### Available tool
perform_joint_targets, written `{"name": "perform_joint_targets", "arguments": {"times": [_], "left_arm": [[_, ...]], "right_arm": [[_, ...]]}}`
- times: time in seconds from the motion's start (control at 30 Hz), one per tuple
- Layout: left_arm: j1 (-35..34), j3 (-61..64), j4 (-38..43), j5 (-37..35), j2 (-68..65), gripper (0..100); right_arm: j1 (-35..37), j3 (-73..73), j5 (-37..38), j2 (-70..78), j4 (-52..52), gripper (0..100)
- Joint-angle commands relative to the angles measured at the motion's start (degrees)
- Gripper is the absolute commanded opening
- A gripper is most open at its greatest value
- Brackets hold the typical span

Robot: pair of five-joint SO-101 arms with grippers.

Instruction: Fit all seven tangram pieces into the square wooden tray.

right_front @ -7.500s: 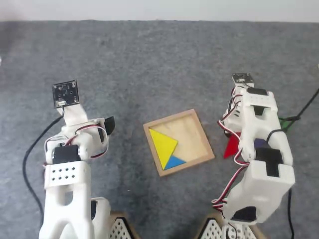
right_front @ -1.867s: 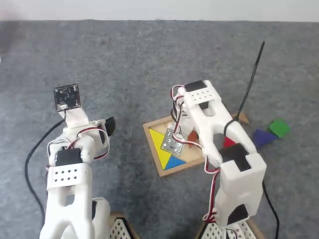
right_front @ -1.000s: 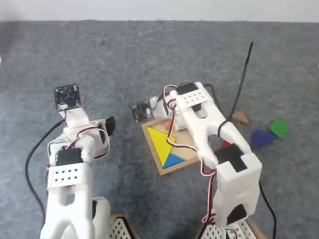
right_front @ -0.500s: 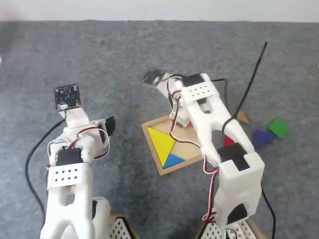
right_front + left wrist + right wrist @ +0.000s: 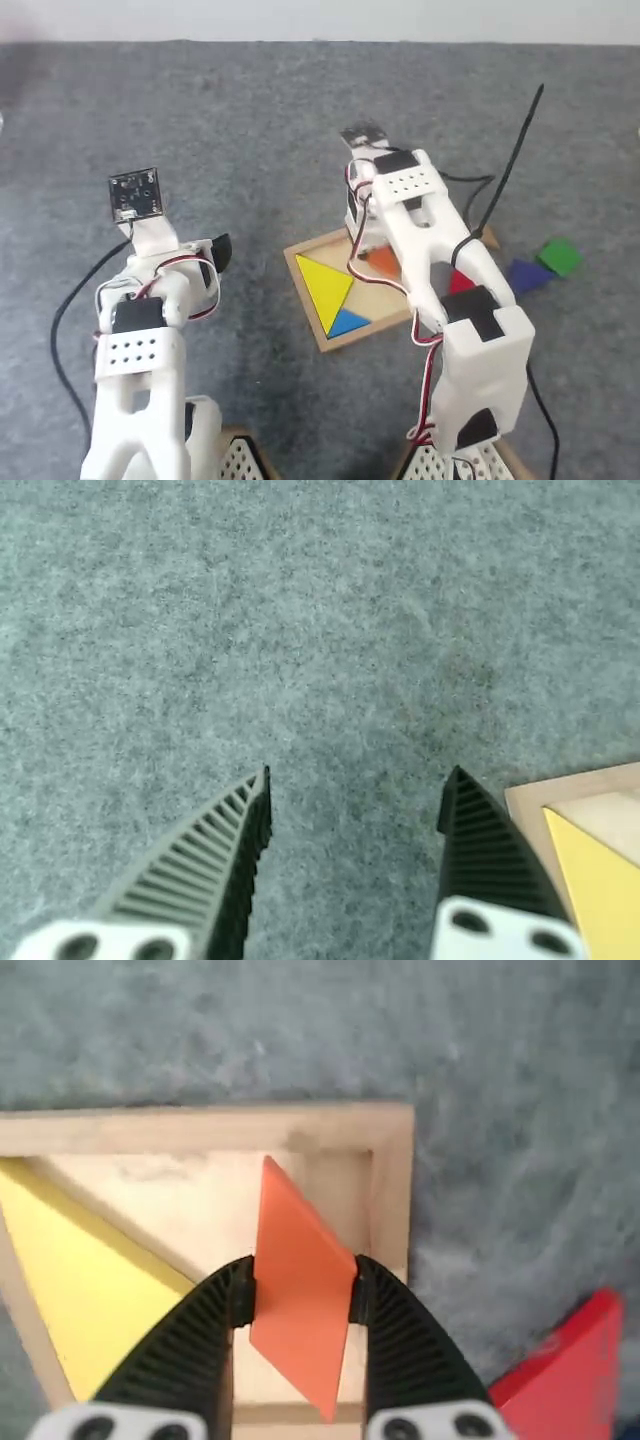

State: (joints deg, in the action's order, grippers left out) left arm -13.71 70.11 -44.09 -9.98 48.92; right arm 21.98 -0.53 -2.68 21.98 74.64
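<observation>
Grey carpet is lying under both arms. Over the last second the right wrist has been swinging round, so the orange parallelogram [image 5: 296, 1230] is now lining up with the wooden tray [image 5: 393, 1220] directly below. This is likely the final alignment before lowering. The right gripper [image 5: 300, 1282] is pinching its edges narrowly, with the yellow triangle [image 5: 90, 1280] just beside one finger. The left gripper [image 5: 360, 775] is hanging wide open.

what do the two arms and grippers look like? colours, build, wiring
The left arm and right arm are white plastic shells with black servo blocks and red, white and black wire bundles. The left gripper and right gripper have black, ribbed, tapered fingers on white mounts with screw holes.
</observation>
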Motion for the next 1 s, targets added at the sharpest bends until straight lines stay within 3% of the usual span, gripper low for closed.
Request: {"name": "perform_joint_targets", "arguments": {"times": [0.0, 0.13, 0.57, 0.8, 0.97], "left_arm": [[0.2, -0.4, 1.0, 0.4, 0.8, 27], [0.2, -0.4, 1.0, 0.4, 0.8, 27], [0.1, -0.5, 1.0, 0.4, 0.8, 27], [0.1, -0.5, 1.0, 0.4, 0.8, 27], [0.1, -0.5, 1.0, 0.4, 0.8, 27]], "right_arm": [[-0.7, -0.5, -5.9, -0.4, 0.7, 0.7], [-0.8, -0.4, -9.2, -0.4, 2.9, 0.7], [-3.1, 1.5, -9.1, 4.8, -3.5, 1.1], [-2.1, 4.2, -9.1, 5.9, 0.0, 16.2], [-1.2, 4.2, -9.1, 5.9, 0.0, 17.3]]}}
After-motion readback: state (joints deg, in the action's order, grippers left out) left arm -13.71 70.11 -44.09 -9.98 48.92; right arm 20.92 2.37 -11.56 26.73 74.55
